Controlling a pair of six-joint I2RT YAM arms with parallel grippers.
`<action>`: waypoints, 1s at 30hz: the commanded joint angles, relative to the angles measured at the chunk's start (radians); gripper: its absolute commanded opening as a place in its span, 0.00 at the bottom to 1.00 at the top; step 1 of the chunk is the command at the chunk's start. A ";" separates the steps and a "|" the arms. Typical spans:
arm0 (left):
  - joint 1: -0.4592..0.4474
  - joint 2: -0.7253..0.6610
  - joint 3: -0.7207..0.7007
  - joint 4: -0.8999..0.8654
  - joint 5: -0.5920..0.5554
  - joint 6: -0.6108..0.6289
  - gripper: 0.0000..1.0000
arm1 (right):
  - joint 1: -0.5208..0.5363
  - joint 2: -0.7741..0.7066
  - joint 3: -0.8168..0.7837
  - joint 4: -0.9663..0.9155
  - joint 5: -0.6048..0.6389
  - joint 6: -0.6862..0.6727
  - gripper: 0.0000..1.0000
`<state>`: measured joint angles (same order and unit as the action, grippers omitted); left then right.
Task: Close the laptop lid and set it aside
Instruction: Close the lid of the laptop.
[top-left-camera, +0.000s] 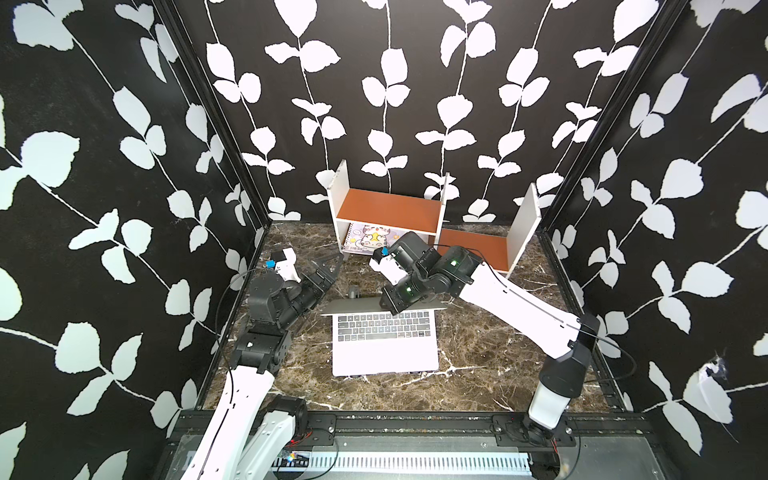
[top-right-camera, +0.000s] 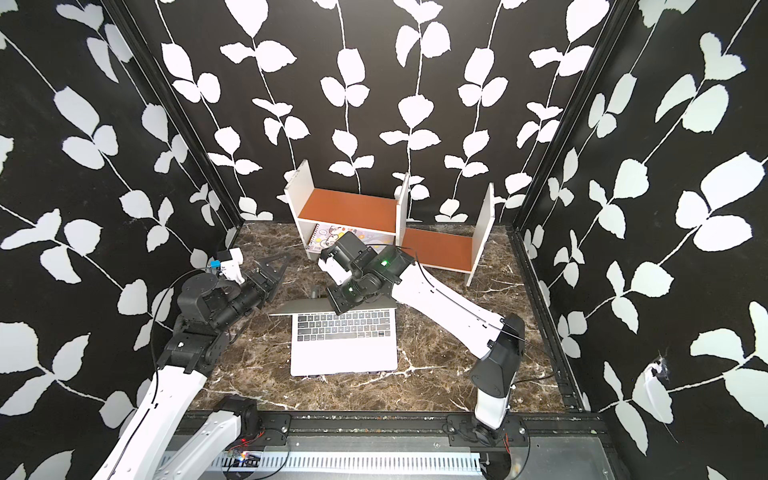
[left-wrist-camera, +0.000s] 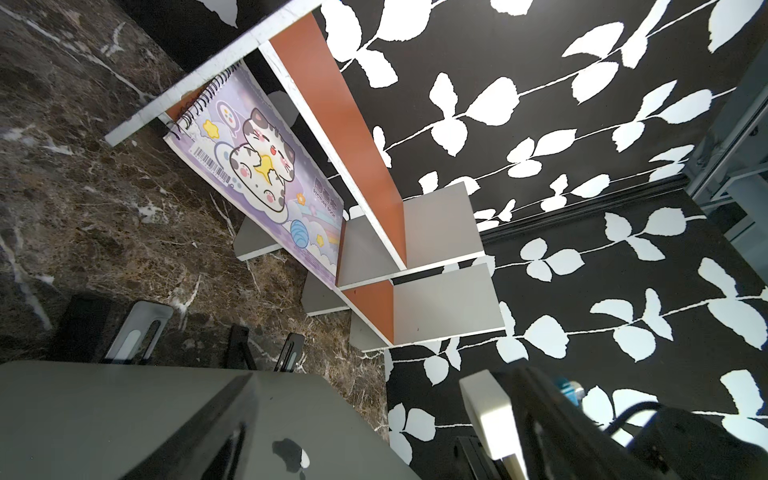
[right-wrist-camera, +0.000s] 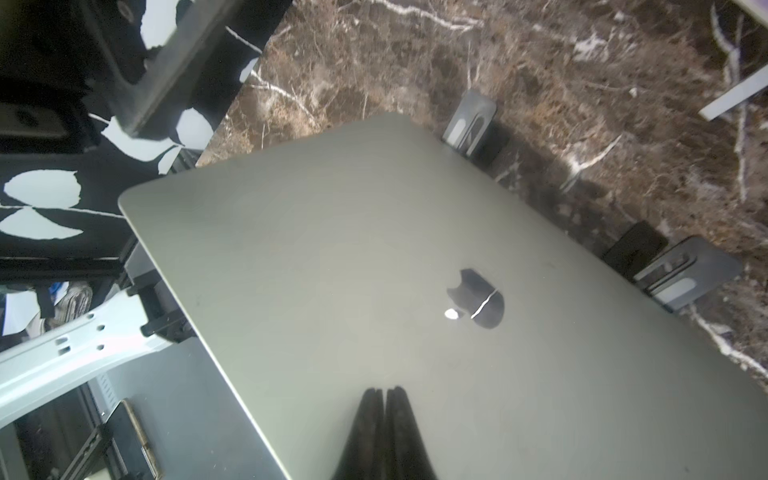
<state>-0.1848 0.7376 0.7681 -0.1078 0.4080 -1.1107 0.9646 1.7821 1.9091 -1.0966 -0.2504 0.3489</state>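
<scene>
Laptop (top-left-camera: 384, 353) mid-table, keyboard (top-left-camera: 384, 326) nearest me. Lid (right-wrist-camera: 332, 249) tilted over it, long edge running left-right. My right gripper (right-wrist-camera: 384, 392) pinched shut, empty, tips against lid's back: push forward, down. My left gripper (top-left-camera: 330, 262) wide, empty, farther back-left

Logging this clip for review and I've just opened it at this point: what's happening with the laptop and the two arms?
The right gripper, jaws shut, has its tips at the pale outside of the laptop lid, apparently to push it down; contact is hard to confirm. The laptop sits on the marble table, lid up, keyboard showing. The left gripper hangs open beside the lid, holding nothing.
</scene>
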 joint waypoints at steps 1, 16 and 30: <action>-0.005 -0.015 -0.022 0.021 0.012 0.005 0.91 | 0.009 0.010 -0.003 -0.030 -0.072 -0.005 0.10; -0.005 -0.021 -0.150 -0.049 0.106 0.057 0.92 | -0.037 0.021 -0.330 0.165 -0.186 0.044 0.12; -0.010 0.019 -0.341 0.034 0.132 0.082 0.89 | -0.098 -0.034 -0.691 0.682 -0.139 0.099 0.12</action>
<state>-0.1894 0.7486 0.4454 -0.1242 0.5198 -1.0527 0.8703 1.7897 1.2476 -0.5694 -0.4072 0.4244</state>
